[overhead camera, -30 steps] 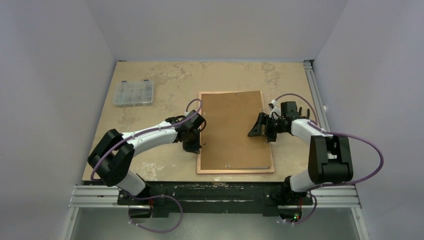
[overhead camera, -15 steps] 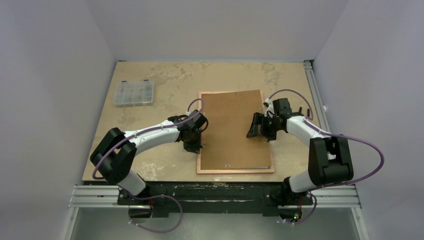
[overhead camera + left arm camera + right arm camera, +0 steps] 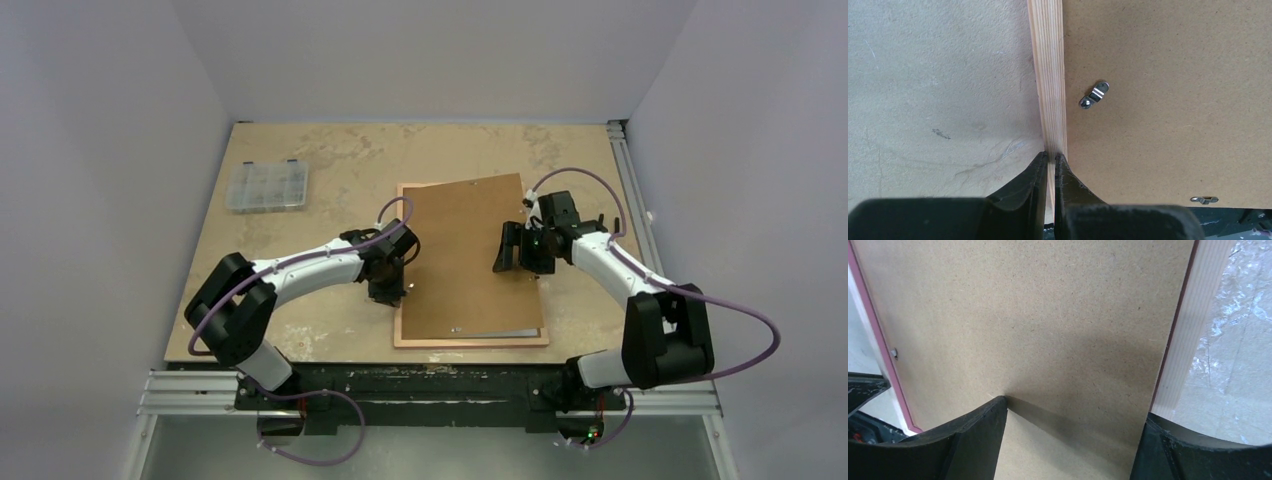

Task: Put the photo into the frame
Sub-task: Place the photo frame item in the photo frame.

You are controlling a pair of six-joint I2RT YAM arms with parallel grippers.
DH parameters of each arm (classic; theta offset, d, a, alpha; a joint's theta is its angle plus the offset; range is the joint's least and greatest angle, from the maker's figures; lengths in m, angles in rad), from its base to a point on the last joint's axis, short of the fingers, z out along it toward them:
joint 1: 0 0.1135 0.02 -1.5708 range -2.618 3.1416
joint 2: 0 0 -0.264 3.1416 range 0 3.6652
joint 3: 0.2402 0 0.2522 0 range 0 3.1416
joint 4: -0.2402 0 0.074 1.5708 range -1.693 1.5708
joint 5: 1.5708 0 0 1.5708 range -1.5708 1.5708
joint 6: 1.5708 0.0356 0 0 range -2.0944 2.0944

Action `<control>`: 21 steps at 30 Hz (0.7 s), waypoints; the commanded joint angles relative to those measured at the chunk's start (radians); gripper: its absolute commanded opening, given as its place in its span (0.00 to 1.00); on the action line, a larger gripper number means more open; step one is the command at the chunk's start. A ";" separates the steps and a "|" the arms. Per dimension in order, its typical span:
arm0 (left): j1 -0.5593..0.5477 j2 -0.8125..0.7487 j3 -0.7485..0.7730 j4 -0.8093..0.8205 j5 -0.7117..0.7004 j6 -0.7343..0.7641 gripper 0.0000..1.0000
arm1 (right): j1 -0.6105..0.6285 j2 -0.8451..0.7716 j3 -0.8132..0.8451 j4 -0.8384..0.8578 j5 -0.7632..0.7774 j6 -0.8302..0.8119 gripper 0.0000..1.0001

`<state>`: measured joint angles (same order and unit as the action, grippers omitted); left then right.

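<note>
left gripper [image 3: 1049,165] clenches the left rail of the frame [image 3: 1048,75] lying flat, back up, right gripper [image 3: 1074,409] gapes over the skewed backing board [image 3: 1038,315] on the frame, photo unseen, so probably board-handling step; next needs its right edge caught without dragging frame.

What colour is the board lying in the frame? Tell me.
The board is plain speckled brown; clearest in the right wrist view.
</note>
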<state>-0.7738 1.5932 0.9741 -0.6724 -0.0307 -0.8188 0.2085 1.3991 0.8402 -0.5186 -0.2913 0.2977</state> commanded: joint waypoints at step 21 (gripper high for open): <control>-0.010 0.138 -0.084 0.001 -0.141 0.007 0.05 | 0.023 -0.005 0.017 0.007 0.141 -0.003 0.78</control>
<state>-0.7795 1.6104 0.9714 -0.6746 -0.0315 -0.8196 0.2245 1.4033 0.8413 -0.5434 -0.1230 0.2832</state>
